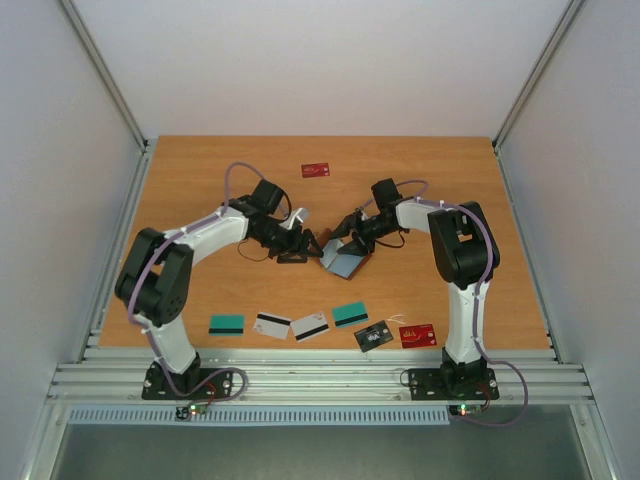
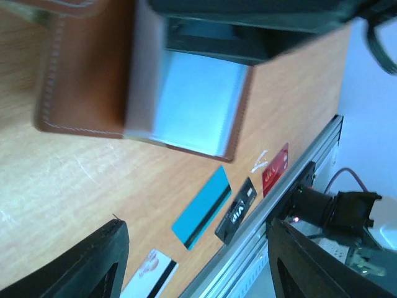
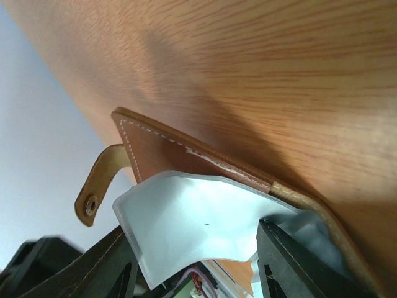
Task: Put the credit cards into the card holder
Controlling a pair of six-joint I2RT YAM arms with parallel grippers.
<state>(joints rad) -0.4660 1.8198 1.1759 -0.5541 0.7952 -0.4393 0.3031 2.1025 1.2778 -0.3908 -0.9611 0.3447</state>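
Observation:
The brown leather card holder (image 1: pixel 345 262) lies open mid-table, grey-blue lining up. My left gripper (image 1: pixel 300 246) is just left of it, and in the left wrist view the left gripper (image 2: pixel 198 264) is open and empty, with the holder (image 2: pixel 87 81) beyond its fingers. My right gripper (image 1: pixel 352 238) is at the holder's far edge. Its wrist view shows the right gripper (image 3: pixel 205 267) with jaws part open and the holder's pale sleeve (image 3: pixel 192 223) curving between the fingers. Credit cards lie near the front edge: teal (image 1: pixel 226 324), white (image 1: pixel 271 325), white (image 1: pixel 309 327), teal (image 1: pixel 350 315), black (image 1: pixel 373 337), red (image 1: pixel 418 335).
Another red card (image 1: pixel 316 169) lies alone towards the back of the wooden table (image 1: pixel 200 200). A metal rail (image 1: pixel 320 375) runs along the near edge by the arm bases. Pale walls close in the left, right and back sides.

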